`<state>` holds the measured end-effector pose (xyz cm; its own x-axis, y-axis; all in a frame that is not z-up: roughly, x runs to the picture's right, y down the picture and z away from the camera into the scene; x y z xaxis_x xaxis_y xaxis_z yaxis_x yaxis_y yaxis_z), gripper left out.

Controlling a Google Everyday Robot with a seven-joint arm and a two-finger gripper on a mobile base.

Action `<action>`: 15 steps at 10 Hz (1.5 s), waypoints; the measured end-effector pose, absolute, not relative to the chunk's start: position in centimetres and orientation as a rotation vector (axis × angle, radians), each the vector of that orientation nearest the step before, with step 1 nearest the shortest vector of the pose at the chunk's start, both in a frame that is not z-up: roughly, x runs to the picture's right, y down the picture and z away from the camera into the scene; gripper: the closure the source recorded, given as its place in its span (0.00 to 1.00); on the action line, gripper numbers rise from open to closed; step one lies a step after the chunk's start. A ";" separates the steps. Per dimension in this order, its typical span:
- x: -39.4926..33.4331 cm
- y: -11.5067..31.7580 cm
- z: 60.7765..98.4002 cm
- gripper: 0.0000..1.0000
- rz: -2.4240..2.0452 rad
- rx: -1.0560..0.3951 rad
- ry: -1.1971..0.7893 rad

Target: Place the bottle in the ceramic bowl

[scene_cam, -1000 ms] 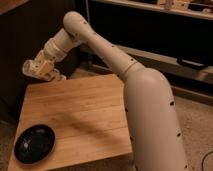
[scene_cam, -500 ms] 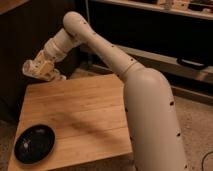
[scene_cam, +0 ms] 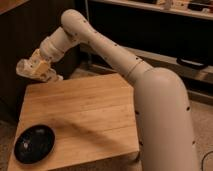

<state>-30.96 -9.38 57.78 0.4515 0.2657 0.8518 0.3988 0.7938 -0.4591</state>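
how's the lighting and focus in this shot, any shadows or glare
Camera view: warm, dim light and a soft, slightly blurred image; the arm's dark diagonal shadow crosses the wooden table; the ceramic bowl shows faint sheen only; the gripper, shut on the pale bottle above the table's far-left corner, blurs together with it.

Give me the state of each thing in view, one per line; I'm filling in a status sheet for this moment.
gripper: shut on the bottle, raised above the table's far left corner.
bottle: pale, held in the gripper, off the table.
ceramic bowl: upright at the table's near left corner, nothing in it.
wooden table: carries only the bowl.
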 end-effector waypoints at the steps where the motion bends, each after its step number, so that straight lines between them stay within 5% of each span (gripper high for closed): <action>1: -32.2 -9.0 55.5 0.91 -0.090 -0.683 -1.138; 11: -41.6 -1.7 47.2 0.91 -0.228 -0.873 -1.268; 15: -41.4 3.7 48.6 0.91 -0.180 -0.953 -1.257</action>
